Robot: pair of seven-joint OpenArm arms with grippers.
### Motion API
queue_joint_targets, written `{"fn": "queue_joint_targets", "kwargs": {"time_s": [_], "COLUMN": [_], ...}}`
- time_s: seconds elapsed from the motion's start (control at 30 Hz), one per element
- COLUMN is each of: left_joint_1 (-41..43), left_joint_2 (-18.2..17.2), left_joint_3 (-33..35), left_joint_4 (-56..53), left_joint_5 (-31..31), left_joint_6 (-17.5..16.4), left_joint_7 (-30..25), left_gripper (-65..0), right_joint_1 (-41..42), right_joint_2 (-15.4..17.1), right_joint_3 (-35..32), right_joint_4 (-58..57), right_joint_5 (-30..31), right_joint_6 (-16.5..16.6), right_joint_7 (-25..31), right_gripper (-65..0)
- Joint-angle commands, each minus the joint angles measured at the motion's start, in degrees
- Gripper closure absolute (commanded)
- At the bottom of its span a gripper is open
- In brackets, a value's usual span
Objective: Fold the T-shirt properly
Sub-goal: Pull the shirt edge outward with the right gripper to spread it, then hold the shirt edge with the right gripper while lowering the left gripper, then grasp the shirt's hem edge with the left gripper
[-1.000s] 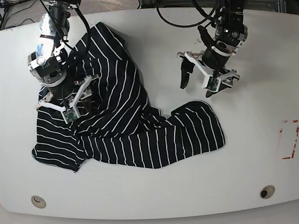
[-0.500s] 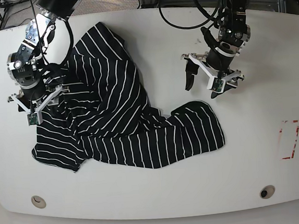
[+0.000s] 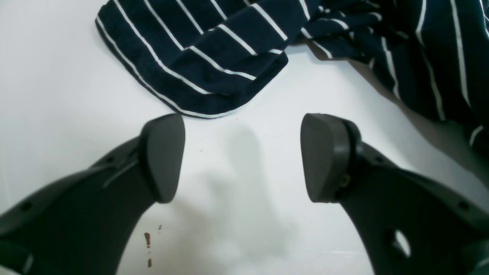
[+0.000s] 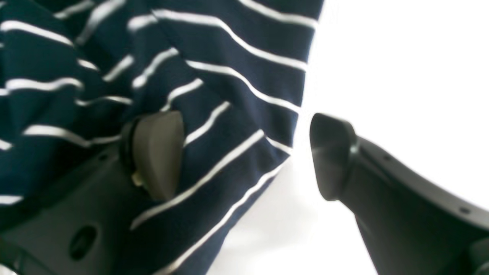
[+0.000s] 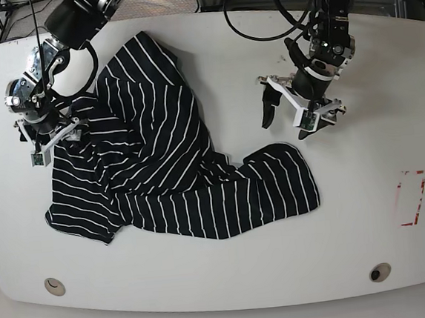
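Note:
The T-shirt [image 5: 169, 170], black with thin white stripes, lies crumpled across the left and middle of the white table [image 5: 367, 220]. My right gripper [image 5: 53, 142] hangs at the shirt's upper left edge. In the right wrist view it [image 4: 244, 154] is open and straddles the fabric edge [image 4: 229, 57], with one finger [image 4: 156, 152] over cloth and the other over bare table. My left gripper [image 5: 284, 123] stands open above bare table just beyond the shirt's rounded right lobe. In the left wrist view the gripper [image 3: 240, 156] has nothing between its fingers, and a hem [image 3: 198, 49] lies past the tips.
A red rectangular mark [image 5: 412, 197] sits near the table's right edge. Two round holes [image 5: 54, 285] [image 5: 379, 271] lie along the front edge. Small red specks [image 3: 147, 238] show on the table under my left gripper. Cables run behind the table's back edge.
My right arm has moved left, from over the shirt's body to its left edge, and its jaws have spread wider. The left arm has barely shifted. The shirt lies the same.

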Motion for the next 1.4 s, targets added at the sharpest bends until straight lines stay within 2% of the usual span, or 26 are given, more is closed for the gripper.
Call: {"fn": "queue_joint_targets", "kwargs": {"time_s": [0.0, 0.3, 0.37, 0.43, 0.63, 0.77, 0.9, 1.0, 1.17, 1.37], "left_joint_1": [-0.46, -0.46, -0.54, -0.63, -0.72, -1.69, -3.09, -4.94, -9.25, -14.70], "left_joint_2": [-0.20, -0.20, -0.20, -0.20, -0.02, 0.06, 0.06, 0.15, 0.06, 0.06], "left_joint_3": [-0.15, -0.15, -0.15, -0.23, -2.70, -4.10, -7.18, -10.78, -15.18, -17.03], "left_joint_4": [1.20, 1.20, 1.20, 1.20, 1.29, 0.94, 0.76, 0.59, -3.19, -11.11], "left_joint_5": [-0.55, -0.55, -0.47, -0.47, -0.55, -0.64, -3.54, -9.26, -16.47, -19.89], "left_joint_6": [0.05, 0.05, 0.05, 0.05, 0.05, 0.05, 0.05, 0.05, 0.05, 0.05], "left_joint_7": [-1.68, -1.68, -1.68, -1.68, -1.51, -1.42, -0.01, 4.38, 11.06, 14.67], "left_gripper": [-44.0, -44.0, -44.0, -44.0, -44.2, -47.1, -54.0, -57.6, -57.9, -57.9], "right_joint_1": [1.08, 0.81, 0.72, 0.72, 0.72, 0.72, -0.07, -1.12, -2.18, -2.88], "right_joint_2": [0.49, 0.40, -0.04, -0.74, -1.09, -1.09, -1.09, -1.18, -2.15, -2.94], "right_joint_3": [-0.04, 1.54, 1.54, 1.54, 1.37, 0.05, -1.89, -3.12, -5.93, -6.54], "right_joint_4": [-0.77, -6.13, -6.22, -6.22, -5.96, -5.96, -5.25, -3.06, -0.24, 1.60], "right_joint_5": [0.80, 0.80, 0.80, 0.80, 0.80, 0.80, 0.71, 0.71, 0.80, 0.80], "right_joint_6": [0.12, 0.12, 0.12, 0.12, 0.12, 0.12, 0.12, 0.12, 0.12, 0.12], "right_joint_7": [2.72, 5.35, 5.35, 5.35, 5.35, 5.35, 5.27, 5.35, 5.35, 5.27], "right_gripper": [-49.3, -49.1, -46.5, -41.5, -13.6, -1.0, -0.2, -0.2, -0.2, -0.2]}}
